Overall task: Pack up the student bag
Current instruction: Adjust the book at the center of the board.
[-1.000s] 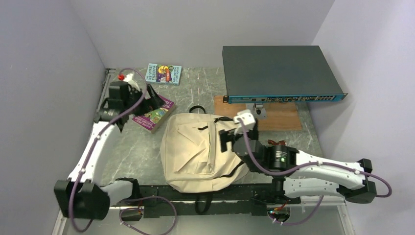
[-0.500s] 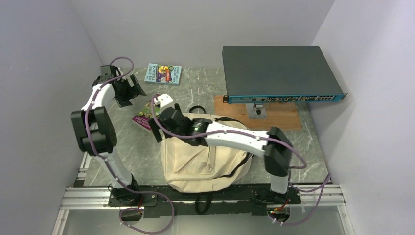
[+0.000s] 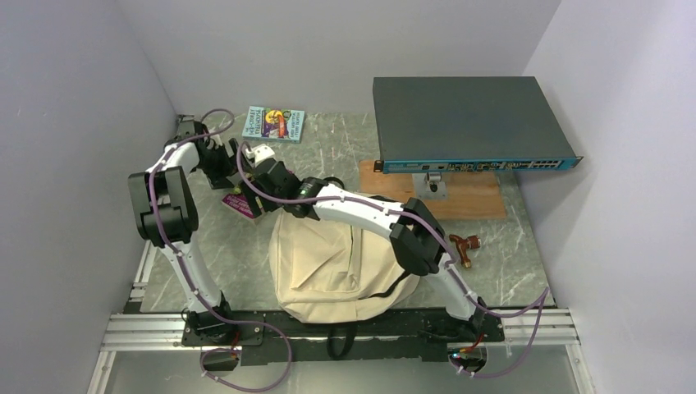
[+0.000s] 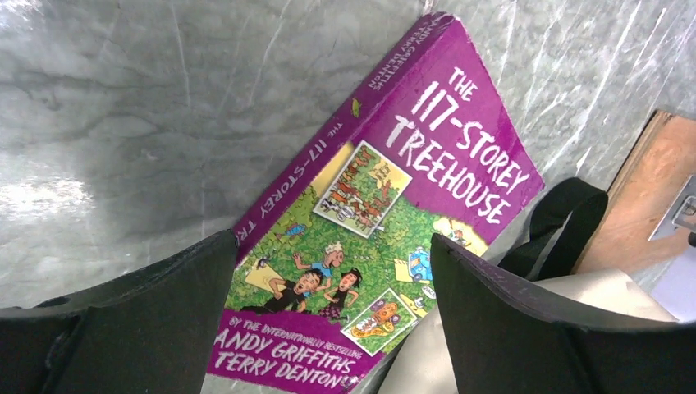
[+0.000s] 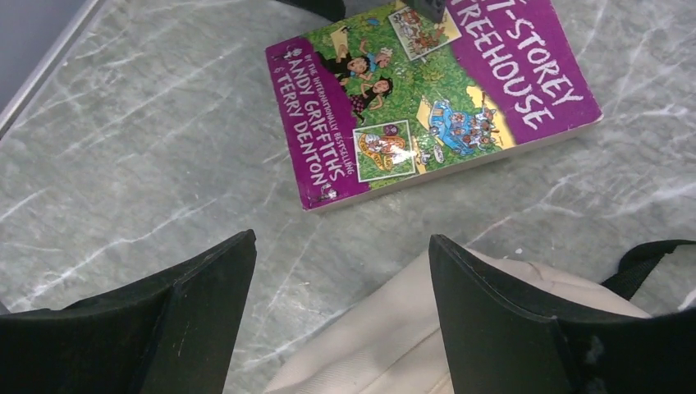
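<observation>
bag handling: soft cream student bag point(image 3: 332, 263) lies flat at the near middle of the table point(image 3: 509, 238), its top end just beside a purple paperback point(image 4: 386, 213).
left fingers point(image 4: 148, 320) and right fingers point(image 5: 509, 328) both spread and empty, over the book and bag top. bag is likely light and limp and will sag and fold; pinch the black top loop point(image 4: 566, 197) or a zipper edge, not the loose panel.

Glossy paper book point(image 4: 386, 238); smooth marbled table point(image 4: 123, 123); matt cream cloth student bag point(image 3: 322, 271)
</observation>
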